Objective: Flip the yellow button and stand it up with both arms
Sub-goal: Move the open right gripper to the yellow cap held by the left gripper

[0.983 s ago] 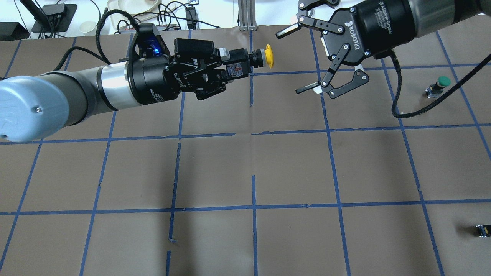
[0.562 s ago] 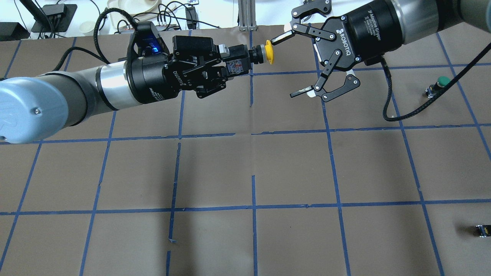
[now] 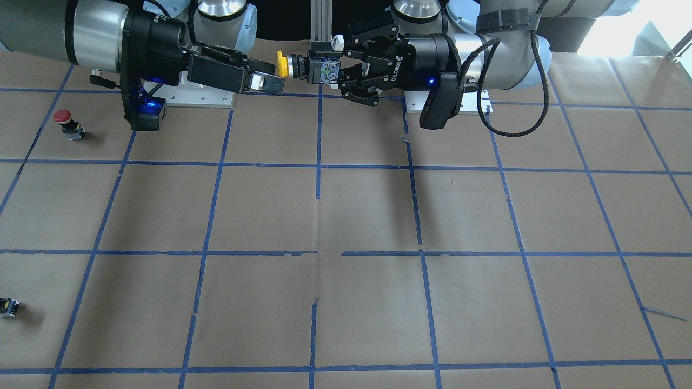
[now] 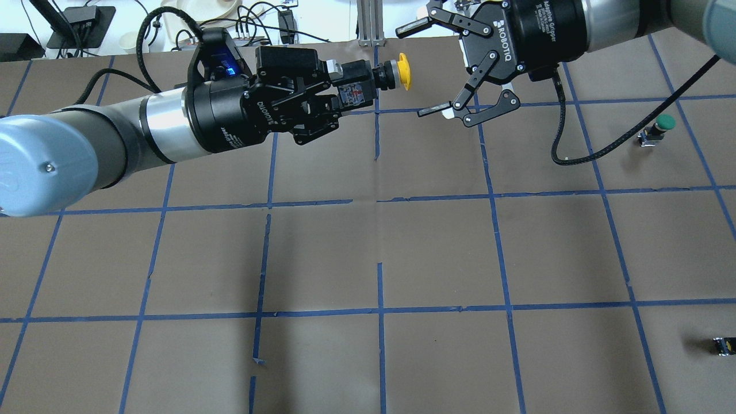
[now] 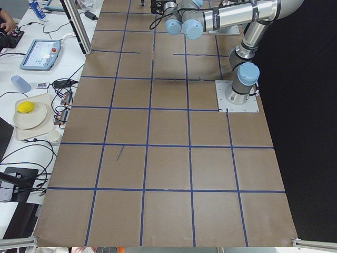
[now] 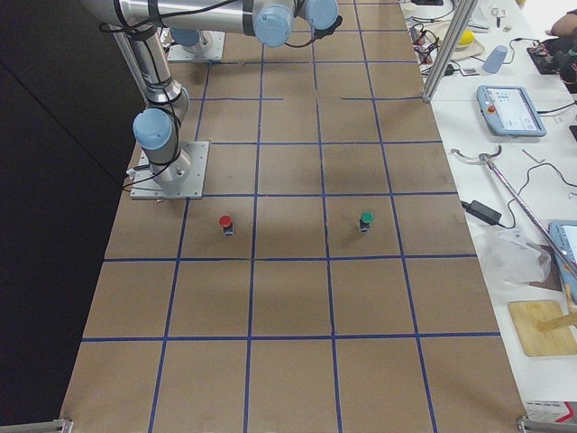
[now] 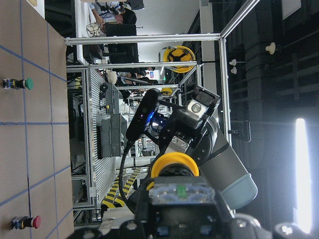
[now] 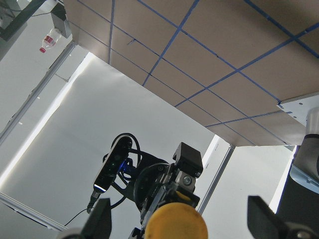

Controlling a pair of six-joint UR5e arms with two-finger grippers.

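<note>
Yellow button (image 4: 384,81): held horizontal, contact block grasped by fingers of left gripper (image 4: 340,92). Right gripper (image 4: 415,69): fingers released, spread wide, facing the cap.

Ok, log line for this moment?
left gripper: shut on yellow button block, airborne | right gripper: open, fingers flanking cap, no grip | stage: handover pending

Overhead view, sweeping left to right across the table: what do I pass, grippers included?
left gripper clamped on the yellow button, its cap pointing right → open right gripper → green-capped button → small black-grey block near the right edge.
</note>
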